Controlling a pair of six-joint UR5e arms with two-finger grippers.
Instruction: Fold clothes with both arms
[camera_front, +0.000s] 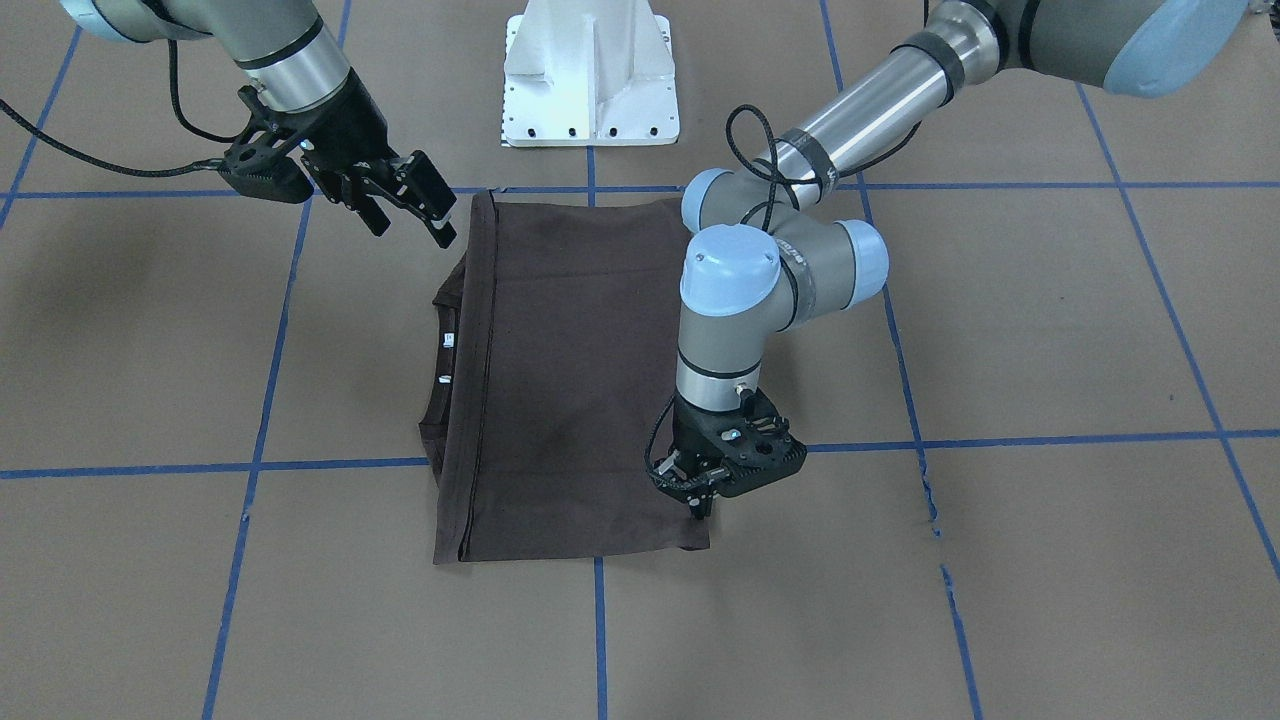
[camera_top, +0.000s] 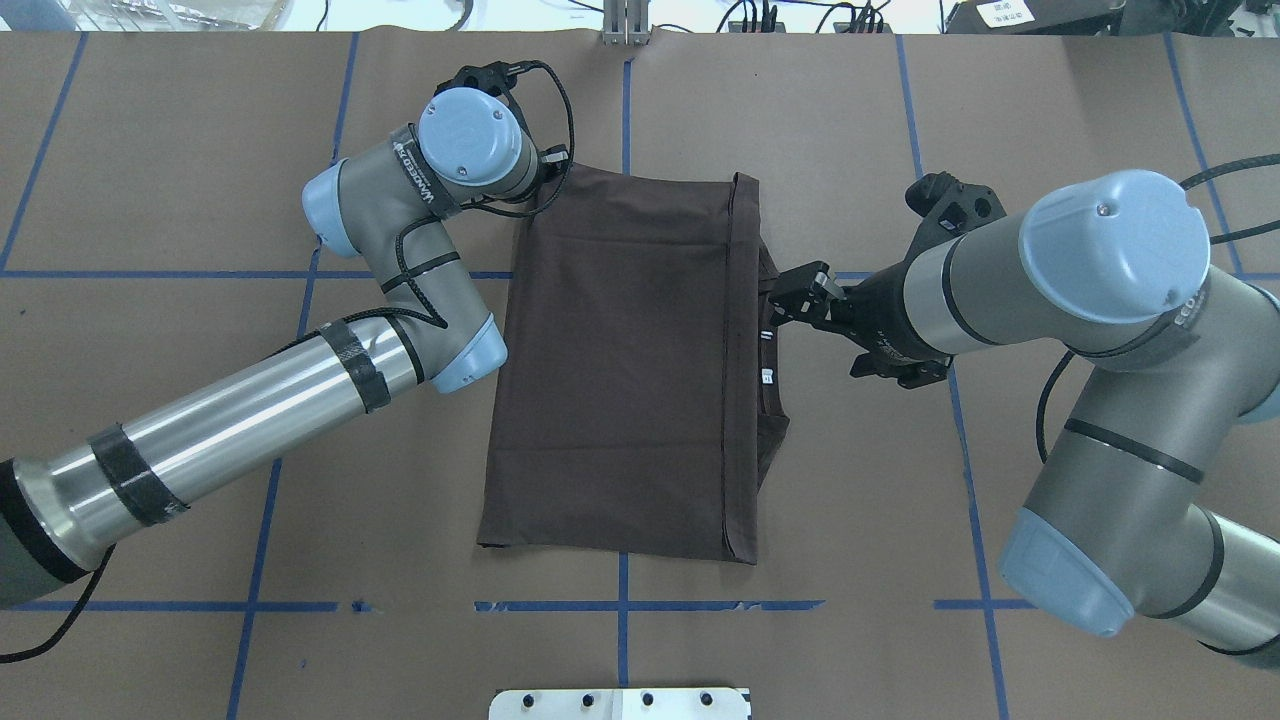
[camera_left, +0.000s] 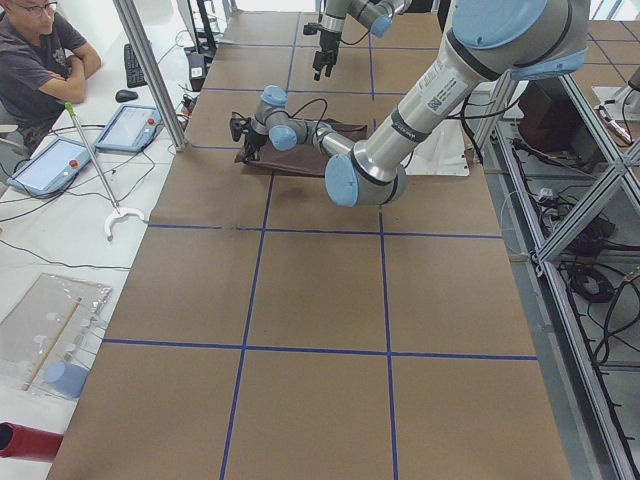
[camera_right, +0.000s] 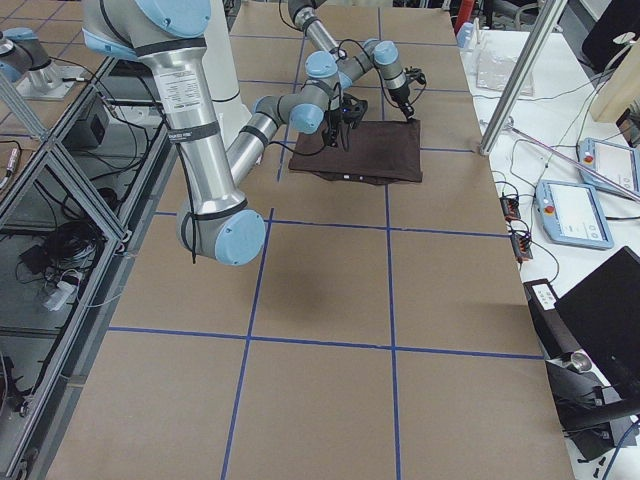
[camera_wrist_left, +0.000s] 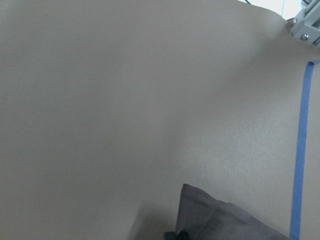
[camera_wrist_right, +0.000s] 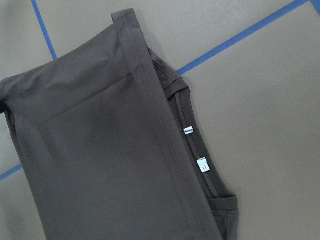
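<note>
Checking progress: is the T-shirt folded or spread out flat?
Folded: the T-shirt lies doubled, its hem laid across just short of the collar.

Desk (camera_front: 1000, 550), layout only, sides as the robot has them.

- Pedestal (camera_front: 590, 80) at the robot's edge of the desk, on the middle tape line (camera_front: 599, 630).
- Shirt (camera_front: 580, 380) folded flat, straight out in front of the pedestal, lying over a crossing of the tape lines.
- Top layer covers most of the shirt. Collar (camera_front: 432, 400) sticks out from under it along the right edge, with the tag (camera_front: 444, 380) just inside the collar.
- Left arm's fingers (camera_front: 699, 505) point down at the shirt's far left corner, the one away from the pedestal, touching the cloth.
- Right arm's fingers (camera_front: 440, 222) sit off the collar side, above the desk, clear of the shirt.
</note>
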